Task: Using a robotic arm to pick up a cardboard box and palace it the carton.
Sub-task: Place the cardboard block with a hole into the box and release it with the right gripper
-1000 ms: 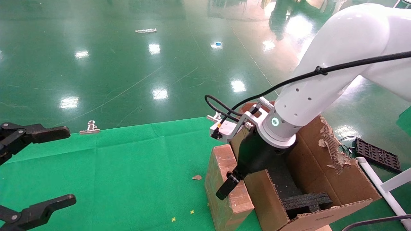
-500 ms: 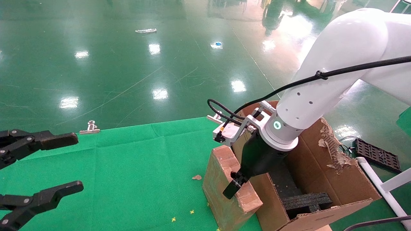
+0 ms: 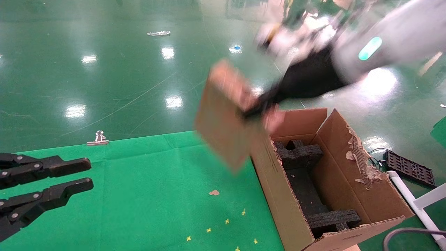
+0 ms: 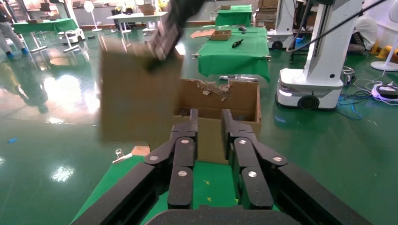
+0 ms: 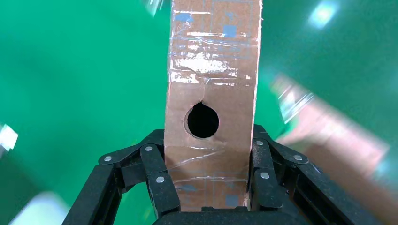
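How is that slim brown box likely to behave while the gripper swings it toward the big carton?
The cardboard box probably stays stiff: its flat faces show no bending between the right gripper fingers. It seems light, carried from one narrow edge alone. Glossy tape on that edge might let it slip. Tilted above the carton, it could pivot in the grip. The left gripper is parked.

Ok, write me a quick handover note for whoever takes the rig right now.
Right gripper: fingers shut on the cardboard box, held in the air above the green cloth, beside the carton.
Left gripper: parked at the left over the cloth, holding nothing, fingers slightly apart.
Done: box picked up.
Left: carry it over the carton's opening, lower it between the black foam inserts, release.
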You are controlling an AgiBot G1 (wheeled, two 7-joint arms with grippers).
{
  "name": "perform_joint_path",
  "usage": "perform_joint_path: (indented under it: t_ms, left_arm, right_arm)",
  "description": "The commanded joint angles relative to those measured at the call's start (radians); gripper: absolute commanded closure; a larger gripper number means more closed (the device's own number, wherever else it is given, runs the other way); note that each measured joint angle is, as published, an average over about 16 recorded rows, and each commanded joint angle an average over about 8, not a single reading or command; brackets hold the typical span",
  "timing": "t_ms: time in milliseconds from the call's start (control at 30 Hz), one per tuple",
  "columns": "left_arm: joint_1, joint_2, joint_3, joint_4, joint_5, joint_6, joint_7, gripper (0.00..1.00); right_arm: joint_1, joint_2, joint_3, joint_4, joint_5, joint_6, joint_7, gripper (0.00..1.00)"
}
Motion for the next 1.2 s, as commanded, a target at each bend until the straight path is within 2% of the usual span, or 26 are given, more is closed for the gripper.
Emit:
perform_joint_path:
  t_ms: [33, 267, 300, 533, 567, 867, 1200]
  left_arm:
    - [0.0, 0.0, 0.0, 0.0, 0.0, 0.0, 0.0, 1.0]
    - [0.0, 0.0, 0.001, 0.0, 0.0, 0.0, 0.0, 1.0]
    - [0.0, 0.0, 0.001, 0.0, 0.0, 0.0, 0.0, 0.96]
    - [0.0, 0.0, 0.001, 0.0, -0.001, 0.0, 0.001, 0.09]
    - [0.0, 0.0, 0.001, 0.0, -0.001, 0.0, 0.001, 0.0]
    - [0.0, -0.001, 0.002, 0.0, -0.001, -0.001, 0.001, 0.0]
    - [0.0, -0.001, 0.002, 0.0, -0.002, -0.001, 0.001, 0.0]
  right_arm:
    - [0.038, 0.038, 0.036, -0.026, 0.012, 0.021, -0.058, 1.0]
    - [0.11, 0.108, 0.037, -0.153, -0.081, 0.004, -0.104, 1.0]
    - [0.114, 0.116, 0.031, -0.171, -0.097, -0.003, -0.102, 1.0]
    - [0.099, 0.151, -0.012, -0.283, -0.158, -0.056, -0.088, 1.0]
    - [0.095, 0.152, -0.018, -0.298, -0.163, -0.063, -0.086, 1.0]
    - [0.046, 0.136, -0.066, -0.437, -0.199, -0.125, -0.067, 1.0]
    - [-0.05, 0.098, -0.107, -0.556, -0.221, -0.107, -0.066, 1.0]
